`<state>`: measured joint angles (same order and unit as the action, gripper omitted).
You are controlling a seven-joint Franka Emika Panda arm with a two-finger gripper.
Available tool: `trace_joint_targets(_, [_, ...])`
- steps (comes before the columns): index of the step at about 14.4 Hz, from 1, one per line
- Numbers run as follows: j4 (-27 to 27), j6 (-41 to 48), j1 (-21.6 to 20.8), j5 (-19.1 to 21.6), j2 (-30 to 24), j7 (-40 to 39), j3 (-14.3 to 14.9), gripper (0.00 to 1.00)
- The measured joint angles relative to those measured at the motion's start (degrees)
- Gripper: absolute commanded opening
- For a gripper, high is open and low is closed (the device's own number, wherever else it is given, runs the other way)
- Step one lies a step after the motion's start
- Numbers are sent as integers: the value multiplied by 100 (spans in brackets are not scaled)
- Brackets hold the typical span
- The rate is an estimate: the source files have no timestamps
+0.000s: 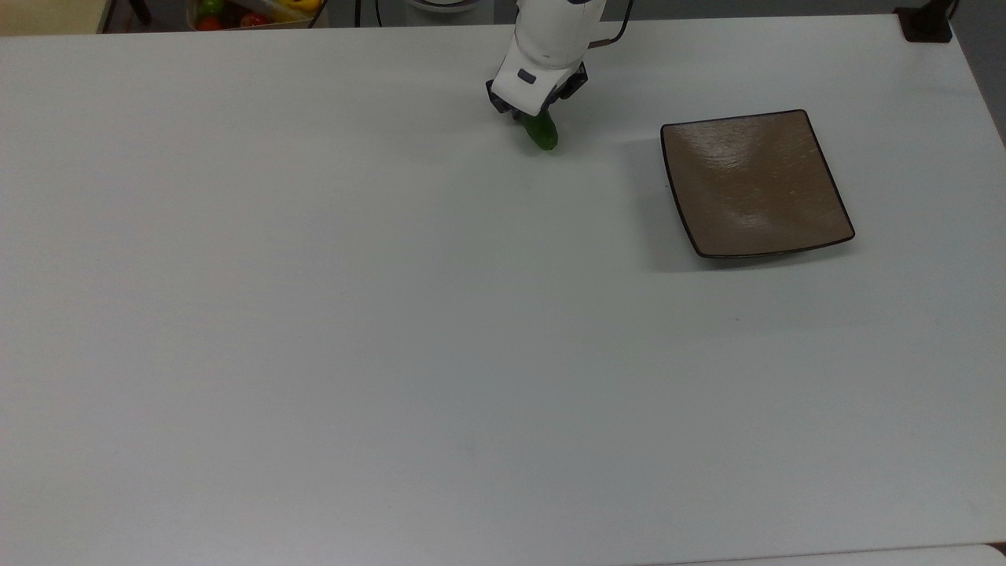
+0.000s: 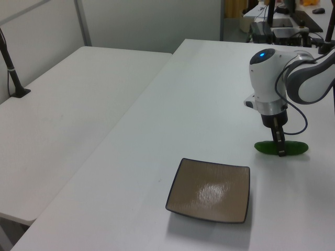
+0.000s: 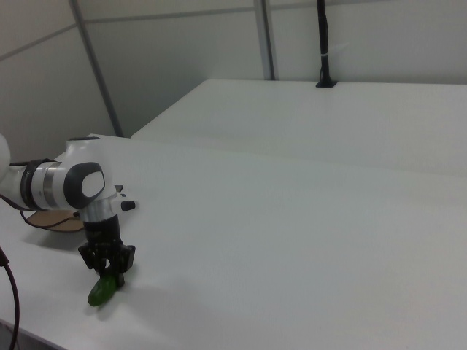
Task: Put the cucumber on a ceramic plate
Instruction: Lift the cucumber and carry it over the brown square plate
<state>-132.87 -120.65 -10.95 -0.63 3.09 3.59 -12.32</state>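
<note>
Where grasped, tool (image 2: 281, 151) around cucumber (image 2: 267, 148)

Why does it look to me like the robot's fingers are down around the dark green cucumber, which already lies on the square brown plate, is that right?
Not quite. The fingers are down at the short dark green cucumber, but it lies on the white table, apart from the square glossy brown ceramic plate, which holds nothing. The top view shows the gap between them.

A wide white bench (image 1: 393, 354) carries a square brown plate (image 1: 754, 185) and, well apart from it, a green cucumber (image 1: 542, 132) near its far edge.
</note>
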Motion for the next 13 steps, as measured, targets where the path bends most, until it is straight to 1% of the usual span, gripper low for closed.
trace_joint_targets(3, [270, -29, 13, -1, -49, 184, 0, 18])
trace_joint_targets(4, [460, -30, 28, -1, -82, 266, 1, 18])
trace_joint_targets(7, [802, -30, 42, -1, -115, 479, 2, 19])
trace_joint_targets(9, [1033, -30, 31, -1, -119, 768, -1, 21])
trace_joint_targets(10, [1131, -30, 24, -1, -118, 908, -32, 21])
trace_joint_targets(13, [1372, -161, 8, 1, -110, 1408, -374, 21])
